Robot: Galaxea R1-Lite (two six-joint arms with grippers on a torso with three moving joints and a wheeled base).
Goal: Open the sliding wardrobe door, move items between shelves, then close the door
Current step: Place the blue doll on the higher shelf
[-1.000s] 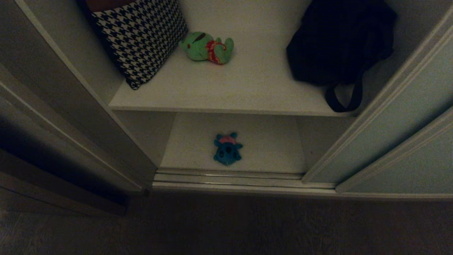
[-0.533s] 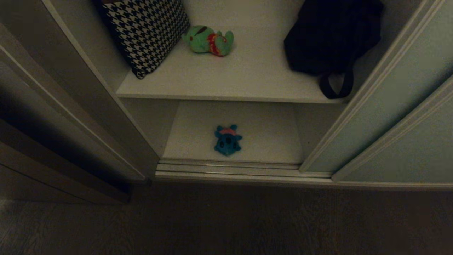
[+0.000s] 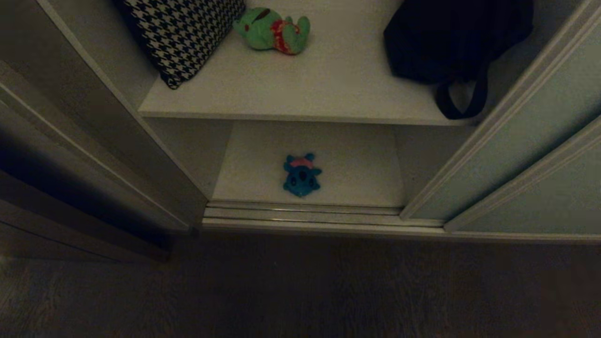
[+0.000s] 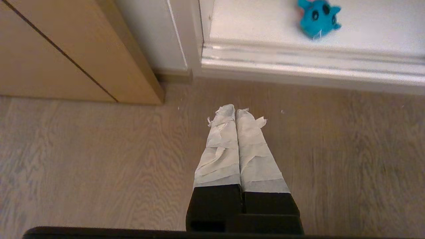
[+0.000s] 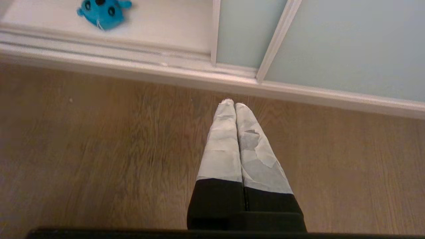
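Observation:
The sliding wardrobe door [image 3: 516, 141] is slid to the right, leaving the wardrobe open. A green plush toy with a red patch [image 3: 273, 33] lies on the upper white shelf [image 3: 319, 89]. A blue plush toy with a pink top [image 3: 301, 174] sits on the lower shelf [image 3: 357, 173], near its front edge; the same toy [image 4: 317, 18] shows in the left wrist view and again [image 5: 103, 11] in the right wrist view. My left gripper [image 4: 235, 111] hangs shut and empty over the floor. My right gripper [image 5: 231, 103] is also shut and empty, low before the door track.
A houndstooth cushion [image 3: 183, 33] leans at the upper shelf's left. A black strapped bag [image 3: 450, 42] fills its right side. A metal track [image 3: 305, 216] runs along the wardrobe's foot. A brown wooden frame [image 4: 66, 56] stands to the left. Wood floor [image 3: 300, 291] lies in front.
The whole head view has shifted: the shelves and toys sit higher in the picture and more floor shows. Nothing in the wardrobe has moved.

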